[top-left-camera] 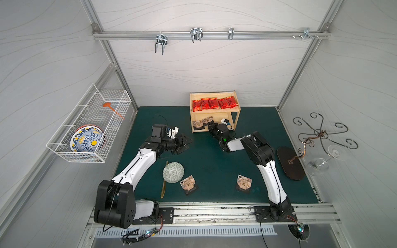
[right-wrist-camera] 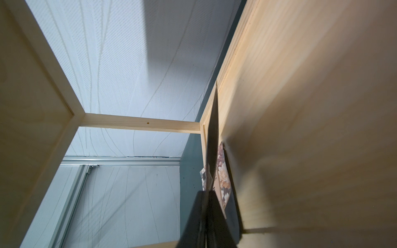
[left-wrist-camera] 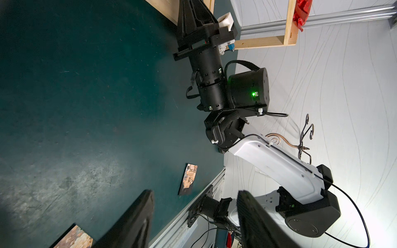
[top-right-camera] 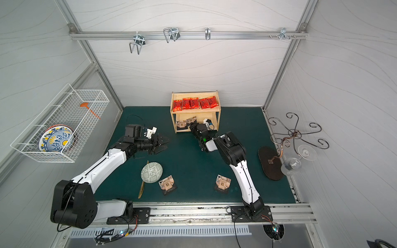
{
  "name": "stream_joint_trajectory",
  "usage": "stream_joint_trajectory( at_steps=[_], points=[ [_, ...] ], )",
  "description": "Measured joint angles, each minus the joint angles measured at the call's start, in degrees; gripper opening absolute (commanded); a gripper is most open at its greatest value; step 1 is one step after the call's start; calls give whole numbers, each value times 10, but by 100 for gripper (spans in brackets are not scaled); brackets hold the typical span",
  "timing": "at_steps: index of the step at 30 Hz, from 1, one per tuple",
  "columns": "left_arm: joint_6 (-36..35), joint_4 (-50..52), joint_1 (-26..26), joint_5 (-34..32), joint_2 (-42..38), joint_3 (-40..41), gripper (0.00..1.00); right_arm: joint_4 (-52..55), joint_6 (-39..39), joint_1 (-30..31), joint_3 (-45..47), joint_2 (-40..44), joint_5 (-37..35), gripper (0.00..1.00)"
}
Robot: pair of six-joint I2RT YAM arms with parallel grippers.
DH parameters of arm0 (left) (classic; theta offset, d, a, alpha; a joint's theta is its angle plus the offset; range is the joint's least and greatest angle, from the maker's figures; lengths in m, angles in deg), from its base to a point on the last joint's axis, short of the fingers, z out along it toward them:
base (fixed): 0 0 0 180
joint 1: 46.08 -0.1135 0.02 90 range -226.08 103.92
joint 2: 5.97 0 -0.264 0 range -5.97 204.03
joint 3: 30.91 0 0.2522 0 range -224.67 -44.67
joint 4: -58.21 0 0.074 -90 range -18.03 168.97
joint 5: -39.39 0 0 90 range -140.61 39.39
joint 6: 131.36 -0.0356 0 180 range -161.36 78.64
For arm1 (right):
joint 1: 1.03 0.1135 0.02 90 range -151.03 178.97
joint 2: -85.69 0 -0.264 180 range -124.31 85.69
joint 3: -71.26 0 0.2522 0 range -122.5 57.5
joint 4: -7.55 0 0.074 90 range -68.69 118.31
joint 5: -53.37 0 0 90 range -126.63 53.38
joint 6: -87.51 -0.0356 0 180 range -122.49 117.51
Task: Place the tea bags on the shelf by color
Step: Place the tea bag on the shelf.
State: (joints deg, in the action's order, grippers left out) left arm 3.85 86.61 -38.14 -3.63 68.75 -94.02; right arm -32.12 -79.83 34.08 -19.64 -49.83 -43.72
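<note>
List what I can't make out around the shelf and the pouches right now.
- Lower tier of the shelf: in both top views the upper tier and the right arm's wrist cover most of it, so the brown pouches there can't be counted.
- Right claw: in the right wrist view it sits edge-on over a pouch; grip unclear.
- Left wrist view: one pouch is cut by the picture's edge.
- Red packets: print too small.

Holding a tan-brown window-patterned pouch point(top-left-camera: 208, 119) in the black right end effector point(top-left-camera: 211, 126), inside the lower tier of the small two-tier light pine shelf point(top-left-camera: 237, 118). Showing five shiny red foil sachets point(top-left-camera: 214, 103) lying side by side on the upper tier.
</note>
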Motion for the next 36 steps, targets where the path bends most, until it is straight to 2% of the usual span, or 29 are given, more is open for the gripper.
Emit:
stream_joint_trajectory(
  at_steps=[5,7,19,28,36],
  points=[
    [0,0,-1,2,0,0,65,15,-7,0,0,-2,1,12],
    [0,0,-2,2,0,0,65,22,-9,0,0,-2,1,21],
    [10,-12,-11,2,0,9,65,59,-16,1,11,24,1,59],
    [20,-26,-16,5,0,12,64,202,-38,0,-15,70,24,79],
    [22,-30,-17,6,0,12,64,358,-52,-7,-77,84,59,84]
  ],
)
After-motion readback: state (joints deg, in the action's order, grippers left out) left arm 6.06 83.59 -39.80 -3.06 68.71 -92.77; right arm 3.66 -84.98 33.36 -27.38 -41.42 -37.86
